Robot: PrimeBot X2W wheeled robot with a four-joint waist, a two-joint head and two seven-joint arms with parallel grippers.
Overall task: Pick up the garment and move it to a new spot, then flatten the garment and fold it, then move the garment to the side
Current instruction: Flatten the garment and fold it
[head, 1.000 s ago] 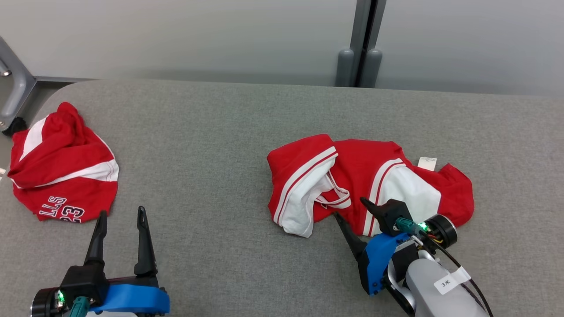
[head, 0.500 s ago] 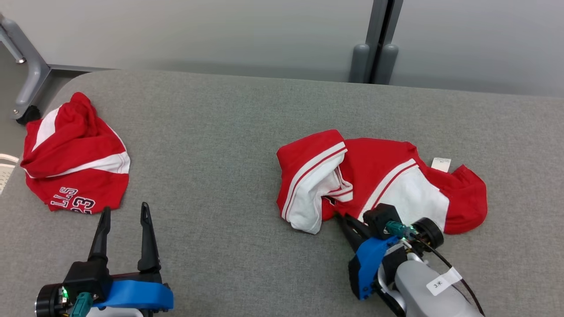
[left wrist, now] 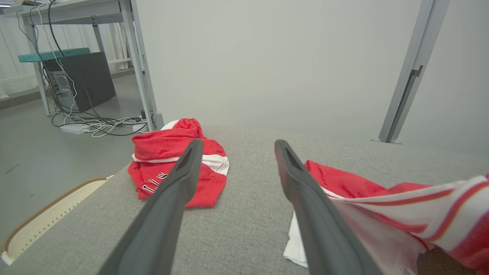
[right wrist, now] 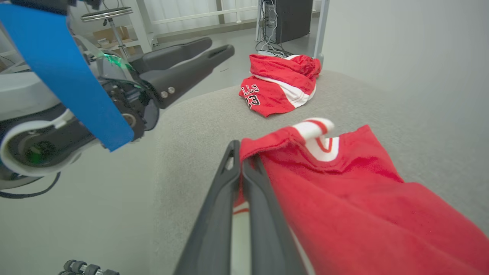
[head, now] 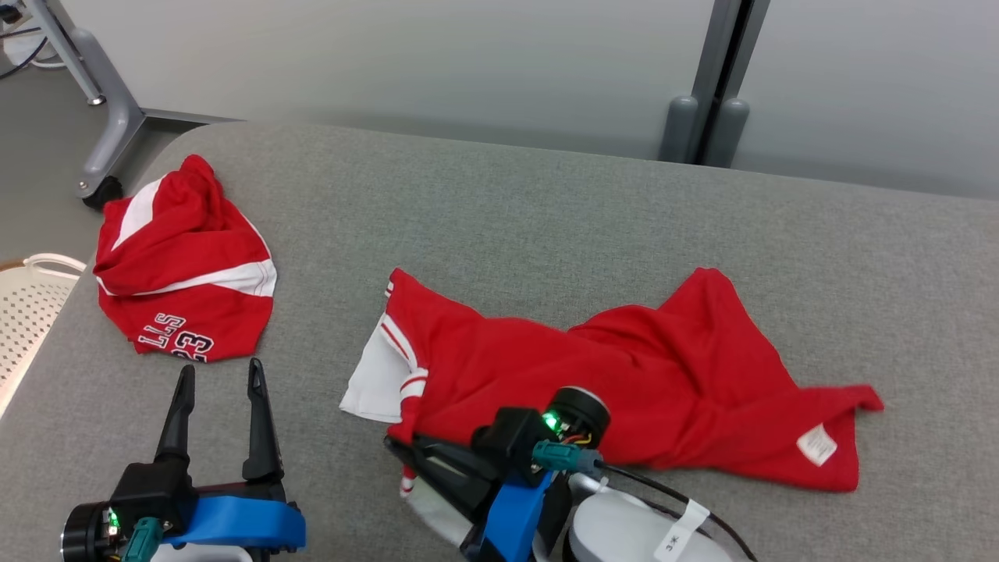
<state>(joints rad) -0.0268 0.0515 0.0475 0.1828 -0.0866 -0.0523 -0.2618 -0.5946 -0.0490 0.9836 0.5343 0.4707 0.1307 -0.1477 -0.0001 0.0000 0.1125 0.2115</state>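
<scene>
The garment [head: 624,375] is a red jersey with white stripes, stretched out across the grey padded table [head: 546,218], its white tag at the right. My right gripper [head: 390,446] is shut on the garment's left hem, near the table's front edge. In the right wrist view the fingers [right wrist: 238,151] press together with the red cloth [right wrist: 344,191] pinched between them. My left gripper [head: 218,375] stands open and holds nothing at the lower left, its fingers apart in the left wrist view [left wrist: 235,147], with the garment [left wrist: 363,187] to its right.
A second red and white garment [head: 183,265] lies crumpled at the table's far left corner. A pale perforated basket [head: 23,312] sits beyond the left edge. A grey post [head: 702,117] stands behind the table, and a desk leg [head: 101,133] at far left.
My right gripper shut on the garment's edge and dragged it left and towards me, spreading it red side up. The head camera shifted. The left gripper stayed put.
</scene>
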